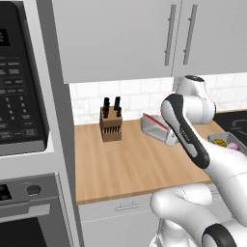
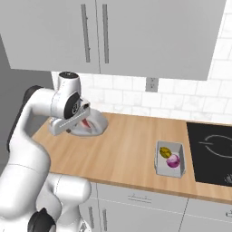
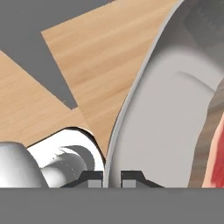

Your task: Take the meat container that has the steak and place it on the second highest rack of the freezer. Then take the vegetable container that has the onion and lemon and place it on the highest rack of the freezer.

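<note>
- The pincer (image 3: 113, 177) pinches the rim of the meat container (image 3: 166, 113), tilted above the worktop (image 2: 131, 145).
- The steak (image 3: 216, 157) lies inside.
- The vegetable container (image 2: 170, 158) holds the lemon (image 2: 165, 152) and onion (image 2: 172, 160), close together.

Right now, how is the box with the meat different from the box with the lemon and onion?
The meat container is tipped up with the gripper shut on its wall; the vegetable container sits flat on the counter, untouched. The meat container holds a red steak; the vegetable container holds a yellow lemon and a purple onion. Both are pale grey open boxes.
</note>
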{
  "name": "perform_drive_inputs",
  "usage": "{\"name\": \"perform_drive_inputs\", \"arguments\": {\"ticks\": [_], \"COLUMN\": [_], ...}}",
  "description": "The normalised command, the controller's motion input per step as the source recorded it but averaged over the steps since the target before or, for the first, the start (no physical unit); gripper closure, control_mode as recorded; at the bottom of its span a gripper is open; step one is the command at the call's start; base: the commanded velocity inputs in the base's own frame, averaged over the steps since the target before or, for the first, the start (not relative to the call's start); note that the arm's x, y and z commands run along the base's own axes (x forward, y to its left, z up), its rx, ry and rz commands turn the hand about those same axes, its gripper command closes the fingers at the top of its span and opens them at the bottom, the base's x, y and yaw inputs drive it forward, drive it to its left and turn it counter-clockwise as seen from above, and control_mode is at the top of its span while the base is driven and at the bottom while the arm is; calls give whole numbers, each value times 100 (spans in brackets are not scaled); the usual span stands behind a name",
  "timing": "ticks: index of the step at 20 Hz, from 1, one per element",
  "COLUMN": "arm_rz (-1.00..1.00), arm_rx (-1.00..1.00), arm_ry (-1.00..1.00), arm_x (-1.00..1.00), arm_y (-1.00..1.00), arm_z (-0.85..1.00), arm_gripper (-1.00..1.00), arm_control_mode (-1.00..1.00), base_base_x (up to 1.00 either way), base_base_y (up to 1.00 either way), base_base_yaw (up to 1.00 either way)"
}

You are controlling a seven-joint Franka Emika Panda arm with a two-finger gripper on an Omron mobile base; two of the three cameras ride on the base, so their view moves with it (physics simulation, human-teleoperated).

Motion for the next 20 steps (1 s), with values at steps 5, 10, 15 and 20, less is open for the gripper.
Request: {"name": "perform_drive_inputs", "arguments": {"ticks": [5,10,15,20], "arm_rz": [0,24,70,48], "arm_rx": [2,12,11,5], "arm_ry": [-14,-8,-1,-2], "arm_x": [-1,-16,-28,-39], "arm_y": [17,-4,-43,-13], "arm_z": [55,23,1,2], "arm_gripper": [100,100,100,100], "arm_control_mode": [-100,-100,-100,-100], "base_base_x": [0,0,0,0], "base_base_y": [0,0,0,0], "base_base_yaw": [0,0,0,0]}}
